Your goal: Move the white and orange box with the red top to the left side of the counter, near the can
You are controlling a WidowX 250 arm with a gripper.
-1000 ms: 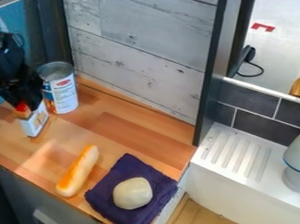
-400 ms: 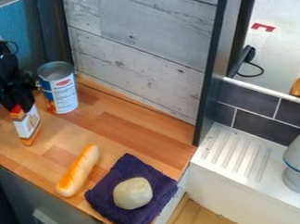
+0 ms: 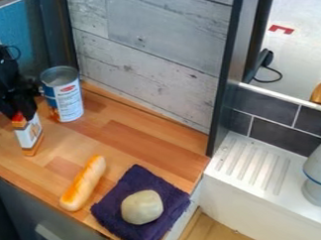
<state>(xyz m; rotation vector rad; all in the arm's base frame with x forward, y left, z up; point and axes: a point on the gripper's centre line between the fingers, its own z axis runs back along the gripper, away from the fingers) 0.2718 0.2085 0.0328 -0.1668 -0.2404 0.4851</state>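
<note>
Mid-frame, the bare wood surface [image 3: 139, 141] leaves a broad way through, between the can [image 3: 63, 94] at upper left, the bread [image 3: 83, 183] below, and the towel [image 3: 113, 209] at lower centre.

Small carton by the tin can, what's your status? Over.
Gripper closed on carton's top end. Small carton roughly upright. Tin can close by, might crowd a sideways move.

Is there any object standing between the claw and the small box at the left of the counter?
No, nothing visible stands between them: the claw is right at the top of the box. The can is beside them, not between.
</note>
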